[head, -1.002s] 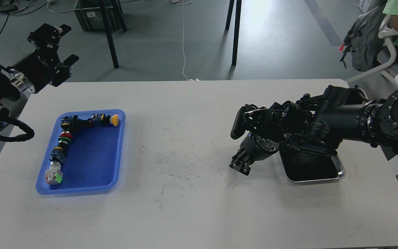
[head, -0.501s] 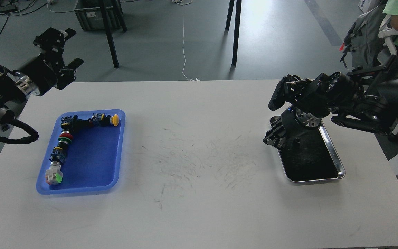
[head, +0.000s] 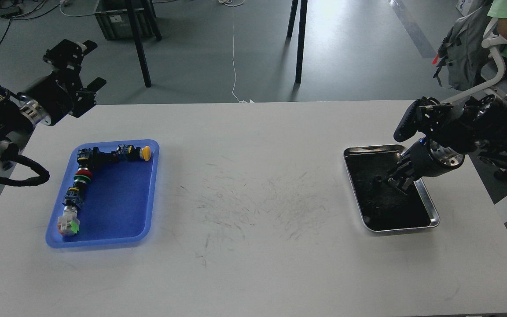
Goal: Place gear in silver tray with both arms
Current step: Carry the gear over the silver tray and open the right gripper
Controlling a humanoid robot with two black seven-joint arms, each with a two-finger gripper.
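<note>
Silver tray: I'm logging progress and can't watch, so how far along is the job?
Little looks done: the silver tray shows only a dark bottom, no clear part in it. In hand: the right end effector hangs over the tray; a load can't be told. Left: pieces lie in the blue tray, the left end effector open beyond the table.

On your counter (head: 253,273), the silver tray (head: 429,207) sits far right; a tray of parts (head: 143,193), possibly push-buttons (head: 79,176), sits far left.
</note>
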